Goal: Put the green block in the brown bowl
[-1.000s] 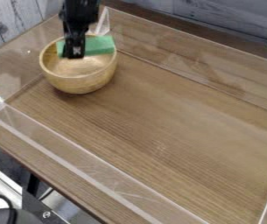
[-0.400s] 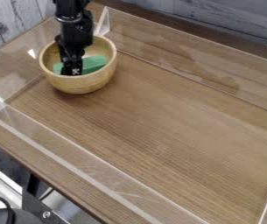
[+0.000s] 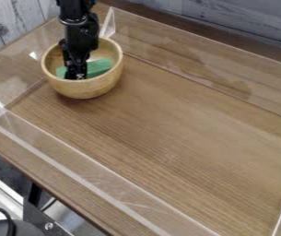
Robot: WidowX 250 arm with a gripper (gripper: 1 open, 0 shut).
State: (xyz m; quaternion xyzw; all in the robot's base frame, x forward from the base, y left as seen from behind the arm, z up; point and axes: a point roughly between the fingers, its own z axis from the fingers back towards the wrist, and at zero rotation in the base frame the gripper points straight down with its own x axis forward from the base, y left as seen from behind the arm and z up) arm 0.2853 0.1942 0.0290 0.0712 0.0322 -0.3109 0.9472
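Camera view, the only one given: looked down and across a wood-grain table fenced by a clear acrylic wall. Showed the brown bowl near the far left corner, with the black gripper pointing straight down into it. Showed the green block inside the bowl, low against the paler inner surface, spreading out to the right of the claw's tip and partly hidden behind it.

Judged the task nearly complete: block already within the bowl's walls, not hanging above the rim. Left to do, apparently: letting go for certain and lifting the arm clear.

Could not make out the finger gap at this size; took the claw as not fully closed, tips down at the block's left end. Could not tell whether those tips pinched the block or merely stood touching it. Placed the block directly beneath and just right of the claw, in contact or very nearly so, with the bowl's near wall between both and the camera.
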